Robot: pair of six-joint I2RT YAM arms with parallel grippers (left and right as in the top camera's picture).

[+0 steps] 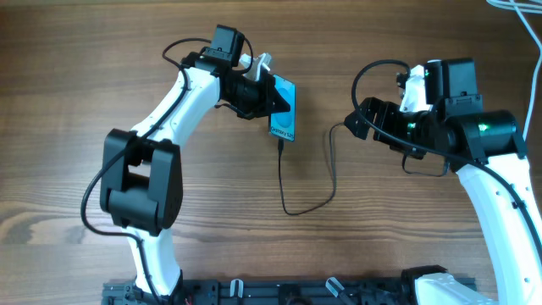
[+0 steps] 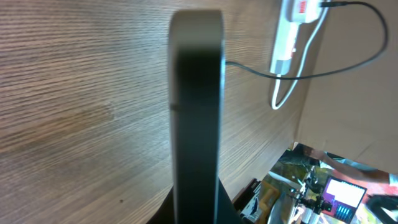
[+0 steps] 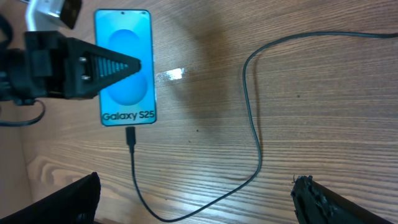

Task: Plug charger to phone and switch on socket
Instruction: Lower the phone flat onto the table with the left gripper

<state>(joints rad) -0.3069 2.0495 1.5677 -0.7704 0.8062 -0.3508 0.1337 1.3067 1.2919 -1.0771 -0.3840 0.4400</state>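
Note:
The phone (image 1: 286, 112) has a turquoise screen and is held above the wood table. My left gripper (image 1: 268, 95) is shut on it. In the left wrist view the phone (image 2: 198, 93) shows edge-on as a dark slab. In the right wrist view a black finger (image 3: 106, 65) lies across the phone (image 3: 124, 37). The charger (image 1: 288, 207) is a thin black cable. Its connector tip (image 3: 130, 135) sits against the phone's short edge under the "Galaxy" text. The socket (image 2: 292, 31), white with red marks, lies partly under my right arm (image 1: 413, 89). My right gripper (image 3: 199, 205) hangs open over the cable loop, holding nothing.
The socket's thick white lead (image 2: 292, 87) loops beside it. Another white cable (image 1: 525, 25) runs off the back right corner. A black rail (image 1: 296, 292) lines the table's front edge. A board wall (image 2: 348, 106) stands behind the socket.

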